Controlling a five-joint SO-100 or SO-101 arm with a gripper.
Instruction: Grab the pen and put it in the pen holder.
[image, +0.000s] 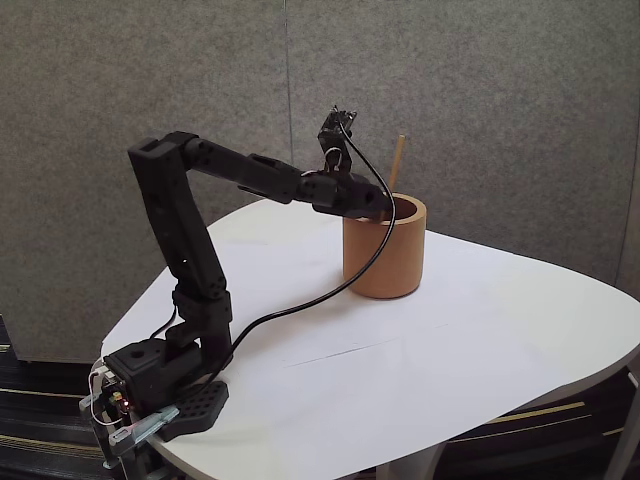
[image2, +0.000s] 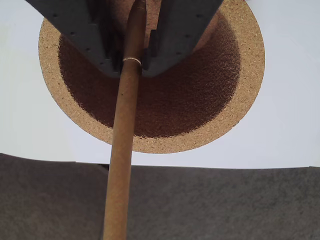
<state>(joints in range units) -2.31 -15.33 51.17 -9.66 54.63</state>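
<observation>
Tool (image2: 131, 60) was clamped on the pen (image2: 122, 150), both fingers (image2: 172, 40) pressed against the shaft in the wrist view, positioned right over the mouth of the pen holder (image2: 240, 100). Pen ran between the fingers, its lower part down inside the holder opening; whether the tip touched the bottom couldn't be told. In the fixed view the pen's (image: 398, 160) upper end stuck up above the holder rim, tilted slightly, just behind the tool (image: 385, 205). Pen holder (image: 385, 262) stood upright on the white desk (image: 480, 340), toward the far side, well apart from the arm base. Arm was stretched forward from its base at the near left desk corner, forearm roughly level, wrist at the holder rim. Black cable (image: 300, 305) hung from the wrist in a loop, dropping past the holder's front face and running back across the desk to the base. Grey panel wall (image: 480, 90) stood behind the desk.
</observation>
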